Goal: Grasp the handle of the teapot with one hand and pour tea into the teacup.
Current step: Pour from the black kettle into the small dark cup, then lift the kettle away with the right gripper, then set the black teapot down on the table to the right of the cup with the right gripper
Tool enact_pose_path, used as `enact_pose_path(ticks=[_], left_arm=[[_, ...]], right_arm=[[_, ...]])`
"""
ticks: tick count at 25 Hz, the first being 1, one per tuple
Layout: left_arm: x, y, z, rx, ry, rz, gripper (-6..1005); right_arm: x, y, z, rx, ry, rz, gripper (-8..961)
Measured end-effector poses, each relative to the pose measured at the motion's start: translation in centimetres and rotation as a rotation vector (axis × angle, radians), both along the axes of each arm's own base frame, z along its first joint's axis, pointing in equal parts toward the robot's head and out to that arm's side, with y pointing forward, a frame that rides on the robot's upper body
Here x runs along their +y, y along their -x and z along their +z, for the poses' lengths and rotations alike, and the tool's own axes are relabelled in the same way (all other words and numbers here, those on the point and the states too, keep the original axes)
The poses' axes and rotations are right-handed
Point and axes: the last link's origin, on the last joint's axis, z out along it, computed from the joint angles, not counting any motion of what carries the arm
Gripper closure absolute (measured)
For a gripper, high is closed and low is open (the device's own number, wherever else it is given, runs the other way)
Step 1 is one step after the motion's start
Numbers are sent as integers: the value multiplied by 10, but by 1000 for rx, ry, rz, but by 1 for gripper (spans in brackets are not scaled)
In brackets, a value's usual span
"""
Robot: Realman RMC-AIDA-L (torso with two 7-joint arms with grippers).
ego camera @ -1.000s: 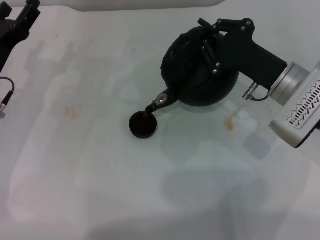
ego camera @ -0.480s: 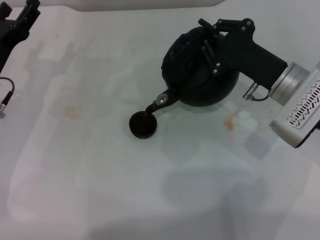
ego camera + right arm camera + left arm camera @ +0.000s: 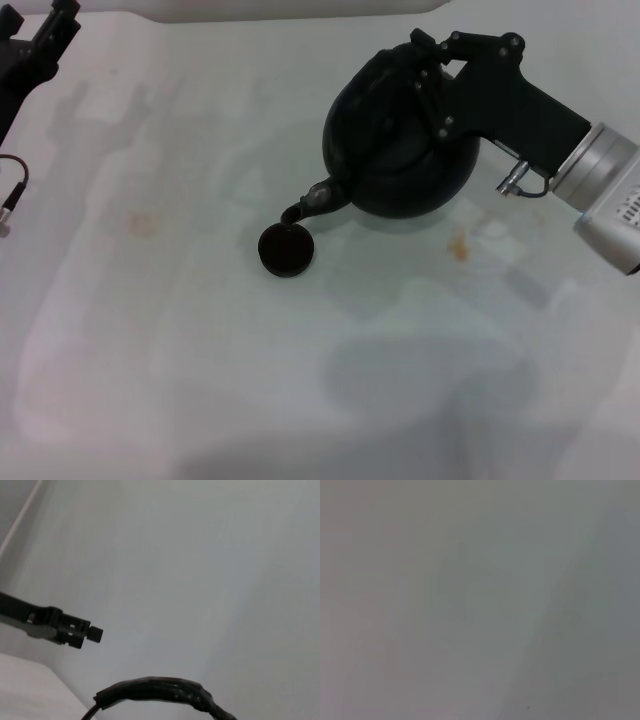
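1. I count one teapot (image 3: 400, 150), with one handle (image 3: 160, 692).
2. One teacup (image 3: 286, 250).
3. Two grippers: right gripper (image 3: 425, 75), left gripper (image 3: 30, 50).
4. Two orange-brown stains (image 3: 459, 246) on one table (image 3: 200, 380).

Black teapot (image 3: 400, 140) tilted, spout over tiny black teacup (image 3: 285, 249)

Matte-black right tool (image 3: 425, 75) with silver screws, ribbed aluminium wrist collar (image 3: 595, 160), thin looped cable (image 3: 530, 190), white forearm housing (image 3: 620, 215).
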Motion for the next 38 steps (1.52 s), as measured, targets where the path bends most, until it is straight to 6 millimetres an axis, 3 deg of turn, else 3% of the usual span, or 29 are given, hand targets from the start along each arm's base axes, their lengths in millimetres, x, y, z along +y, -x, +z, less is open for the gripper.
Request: enact_pose_path(ticks=[8, 12, 16, 27, 38], left_arm=[[0, 0, 0, 1, 1, 1, 120], [-1, 2, -1, 2, 5, 7, 120], [-1, 2, -1, 1, 5, 5, 120], [-1, 3, -1, 2, 7, 11, 119], [1, 1, -3, 4, 13, 10, 119]], right_arm=[[3, -2, 5, 216, 131, -148, 791], [5, -16, 18, 353, 149, -264, 787], [-4, -36, 32, 451, 161, -317, 784], [-35, -79, 35, 434, 145, -452, 773], [-45, -91, 32, 413, 148, -504, 762]])
